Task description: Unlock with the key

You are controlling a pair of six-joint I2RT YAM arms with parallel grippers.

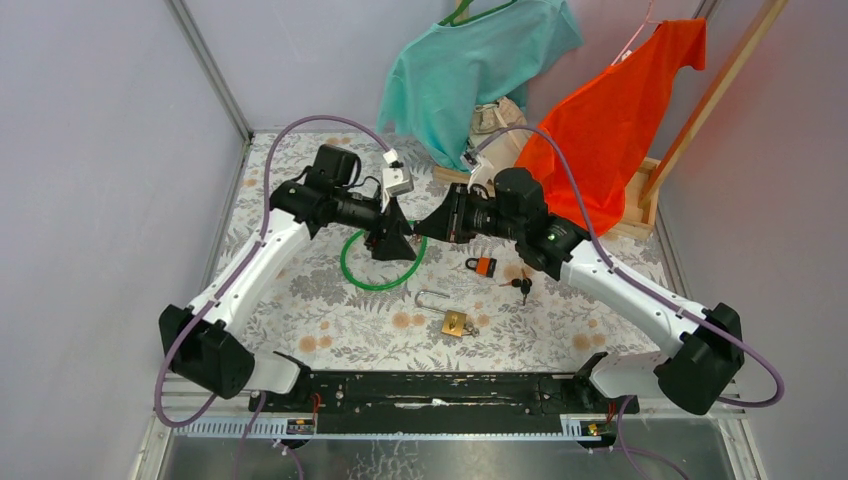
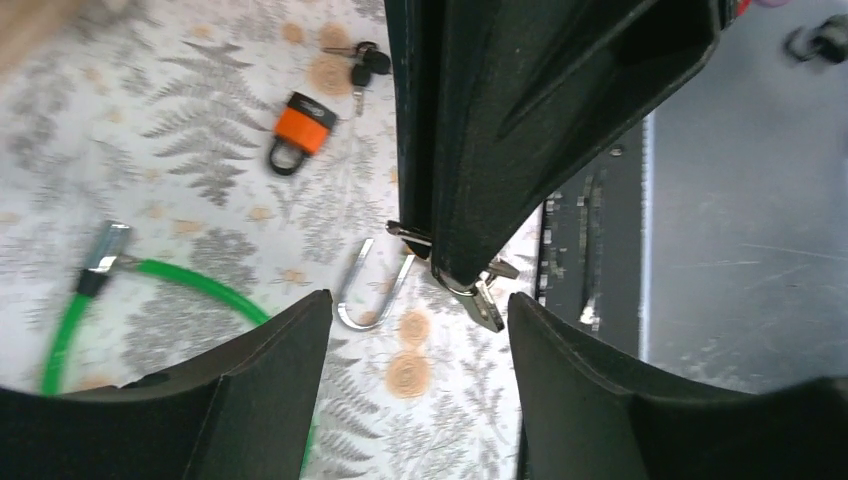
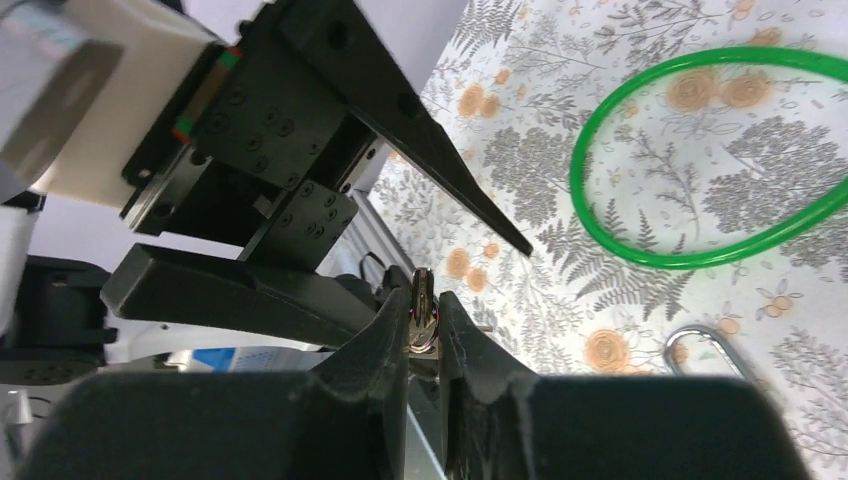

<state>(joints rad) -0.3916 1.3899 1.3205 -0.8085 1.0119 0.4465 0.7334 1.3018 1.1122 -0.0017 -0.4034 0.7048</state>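
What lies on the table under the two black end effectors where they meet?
A green cable loop lies on the fern-patterned tablecloth below them. The left end effector covers the loop's upper right stretch from above, so whatever lies directly beneath there cannot be seen.

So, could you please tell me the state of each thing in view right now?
Left claw: open, holding nothing.
Right claw: shut on key.
Orange padlock: shackle closed, lying flat.
Brass padlock: lying flat, unlocked.
Green cable lock: lying looped.
Spare keys: loose beside orange padlock.
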